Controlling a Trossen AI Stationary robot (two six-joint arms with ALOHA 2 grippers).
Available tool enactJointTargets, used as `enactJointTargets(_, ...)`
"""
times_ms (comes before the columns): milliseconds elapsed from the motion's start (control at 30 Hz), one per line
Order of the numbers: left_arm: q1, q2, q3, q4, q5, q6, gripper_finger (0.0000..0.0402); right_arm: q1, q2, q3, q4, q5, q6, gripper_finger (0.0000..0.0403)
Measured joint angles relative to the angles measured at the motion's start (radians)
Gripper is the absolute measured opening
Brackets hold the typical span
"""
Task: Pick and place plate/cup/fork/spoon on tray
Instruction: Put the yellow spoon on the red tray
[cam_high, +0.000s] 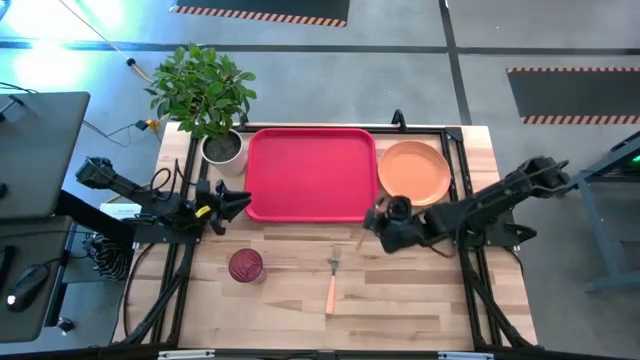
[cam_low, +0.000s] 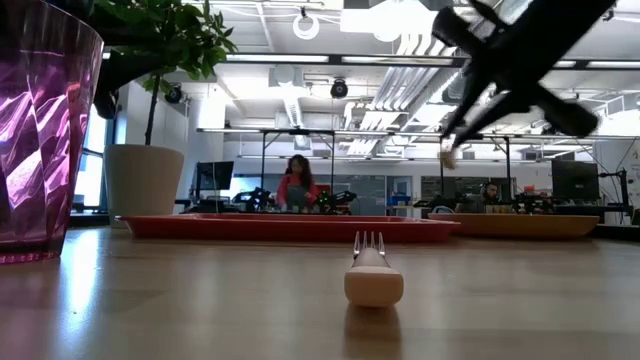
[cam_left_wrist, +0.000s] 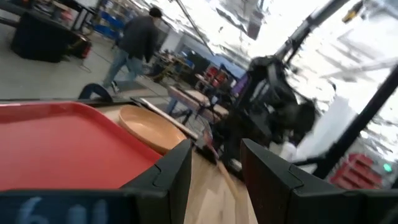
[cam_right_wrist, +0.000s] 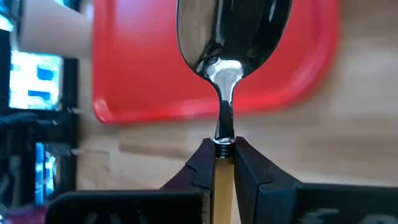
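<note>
The spoon (cam_right_wrist: 231, 43) sits clamped by its orange-tan handle between the fingers of the right gripper (cam_right_wrist: 222, 163), its polished rounded bowl reaching forward past the fingertips, its long axis in line with them. We see that bowl hanging over the near rim of the red tray (cam_right_wrist: 311, 56), smooth plastic with rounded corners. In the high view the right gripper (cam_high: 378, 220) is just off the tray's (cam_high: 310, 172) front right corner, beside the round orange plate (cam_high: 414, 170) with its shallow rim. On the bare wooden table (cam_high: 400, 295) in front lie the fork (cam_high: 332, 278), tines toward the tray and long orange handle toward the near edge, and the dark red translucent cup (cam_high: 245, 265), standing apart on its left. The left gripper (cam_high: 232, 204) waits with fingers spread at the tray's left edge, near the potted plant (cam_high: 205, 95) in its white pot.
</note>
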Motion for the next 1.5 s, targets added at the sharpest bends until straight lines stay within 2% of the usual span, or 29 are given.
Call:
enactJointTargets(233, 0.000, 0.000, 0.000, -0.024, 0.056, 0.001, 0.0129, -0.186, 0.000, 0.000, 0.214, -0.026, -0.269, 0.0012)
enactJointTargets(433, 0.000, 0.000, 0.000, -0.028, 0.056, 0.002, 0.0129, -0.343, 0.000, 0.000, 0.380, -0.126, -0.481, 0.0012)
enactJointTargets(633, 0.000, 0.000, 0.000, -0.027, 0.056, 0.003, 0.0129, -0.483, 0.001, 0.006, 0.415, -0.238, -0.610, 0.0012)
enactJointTargets(800, 0.000, 0.000, 0.000, -0.027, 0.056, 0.001, 0.0129, -0.575, 0.002, 0.119, 0.330, -0.253, -0.763, 0.0012)
enactJointTargets(900, 0.000, 0.000, 0.000, -0.028, 0.056, 0.015, 0.0129, -0.629, 0.007, 0.233, 0.159, -0.262, -0.832, 0.0012)
enactJointTargets(1133, 0.000, 0.000, 0.000, -0.042, 0.020, 0.018, 0.0129, -0.721, 0.087, 0.444, -0.213, -0.319, -0.858, 0.0012)
enactJointTargets(1267, 0.000, 0.000, 0.000, -0.043, 0.016, 0.018, 0.0129, -0.748, 0.148, 0.479, -0.311, -0.380, -0.839, 0.0012)
enactJointTargets(1500, 0.000, 0.000, 0.000, -0.048, 0.014, 0.018, 0.0129, -0.759, 0.271, 0.481, -0.377, -0.475, -0.804, 0.0012)
